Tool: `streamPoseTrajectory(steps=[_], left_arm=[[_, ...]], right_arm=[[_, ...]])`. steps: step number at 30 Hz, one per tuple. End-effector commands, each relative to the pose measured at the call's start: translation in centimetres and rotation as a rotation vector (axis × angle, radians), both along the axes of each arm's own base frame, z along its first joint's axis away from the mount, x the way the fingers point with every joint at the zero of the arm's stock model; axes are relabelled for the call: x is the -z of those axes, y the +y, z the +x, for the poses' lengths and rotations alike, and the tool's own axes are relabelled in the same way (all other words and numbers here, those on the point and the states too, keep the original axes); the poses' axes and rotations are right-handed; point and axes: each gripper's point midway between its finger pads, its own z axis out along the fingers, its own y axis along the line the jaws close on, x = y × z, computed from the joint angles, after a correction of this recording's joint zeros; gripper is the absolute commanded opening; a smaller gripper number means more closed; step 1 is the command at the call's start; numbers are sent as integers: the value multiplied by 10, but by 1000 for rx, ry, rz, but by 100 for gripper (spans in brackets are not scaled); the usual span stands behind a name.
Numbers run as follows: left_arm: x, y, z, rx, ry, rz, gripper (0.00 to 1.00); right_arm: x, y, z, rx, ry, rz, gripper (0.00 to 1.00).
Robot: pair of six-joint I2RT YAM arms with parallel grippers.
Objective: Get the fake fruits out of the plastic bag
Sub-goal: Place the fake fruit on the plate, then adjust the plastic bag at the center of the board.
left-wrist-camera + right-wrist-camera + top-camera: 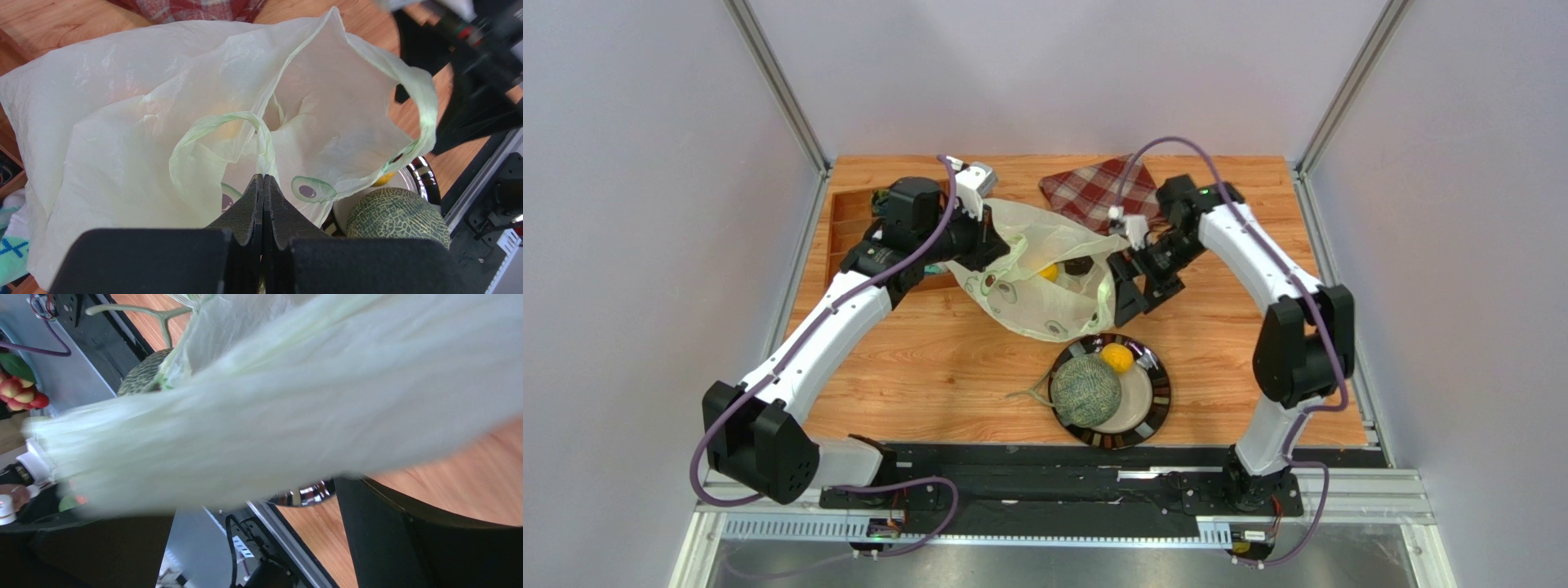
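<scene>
You have the left gripper shut tight, jaws meeting with no gap, pinching a fold of the bag beside its loop handle. The right gripper stands wide open. In its wrist view the two dark fingers sit far apart and blurred film stretches across between them, lying loose with nothing pinched. The bag lies mid-table between the two grippers, the left at its far-left edge and the right touching or just beside its right edge. Its mouth gapes upward and toward the right arm. One yellow fruit shows inside through the mouth, toward the middle of the bag. Whether more pieces lie under the folds cannot be told. That fruit sits left of the right fingers and right of the left ones. The right arm is the nearer free one and faces the opening, so judge the reach to be its job while the left anchors the film. The melon and a small citrus are already out, resting on the plate just in front of the bag. The bag is thin, crinkled, translucent and slack, and likely to snag a finger. The melon is netted and round, the citrus smooth. A plaid cloth lies beyond the bag on the wooden table.
</scene>
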Motion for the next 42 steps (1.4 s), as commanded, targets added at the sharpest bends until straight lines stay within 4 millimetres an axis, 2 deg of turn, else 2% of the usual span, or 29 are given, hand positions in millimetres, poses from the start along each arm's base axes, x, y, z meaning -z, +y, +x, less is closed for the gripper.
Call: streamPoseTrajectory(steps=[1,4,5,7,10,11,13,17,18,20,21,27,33,35,36,37,40,41,42], left_arm=[[-17,-3,2,19,-42,-36,0],[-16,-6,0,23,-26,-54,0],[-18,-6,-1,25,-27,-62,0],[-18,-7,-5,29,-16,-75,0],[-20,-8,-7,34,-7,-86,0],[-21,-8,-8,34,-5,-85,0],[-27,-9,-6,39,-17,-90,0],[-33,-10,-1,37,-31,-88,0],[-34,-10,0,35,-35,-85,0],[-35,-12,4,36,-36,-83,0],[-35,-12,7,31,-38,-80,0],[-33,-25,28,41,3,-88,0],[-49,-31,41,62,-34,-81,0],[-48,-33,44,69,-30,-78,0],[-54,-35,45,79,-40,-87,0],[-55,-38,47,87,-41,-88,0],[-63,-48,43,115,-63,-100,0],[-63,-50,41,124,-63,-102,0],[-62,-57,34,151,-54,-109,0]], right_arm=[[-91,-38,0,63,-201,64,96],[-126,-52,40,145,-436,22,87],[-145,-47,57,167,-549,59,85],[-170,-35,82,170,-706,102,81],[-173,-5,95,56,-782,99,70],[-158,13,97,-1,-753,94,63],[-148,24,102,-74,-761,77,56],[-106,39,116,-213,-732,21,43],[-89,41,123,-232,-705,3,42],[-80,43,129,-274,-709,-5,38],[-67,44,134,-283,-685,-17,38],[-47,49,136,-382,-647,-7,36],[5,35,160,-449,-631,-145,30],[27,16,169,-445,-609,-248,24],[31,7,171,-418,-590,-281,23],[40,-5,164,-402,-544,-320,22],[37,-42,146,-318,-484,-358,22],[58,-66,124,-302,-406,-394,22],[42,-76,121,-273,-458,-405,22]])
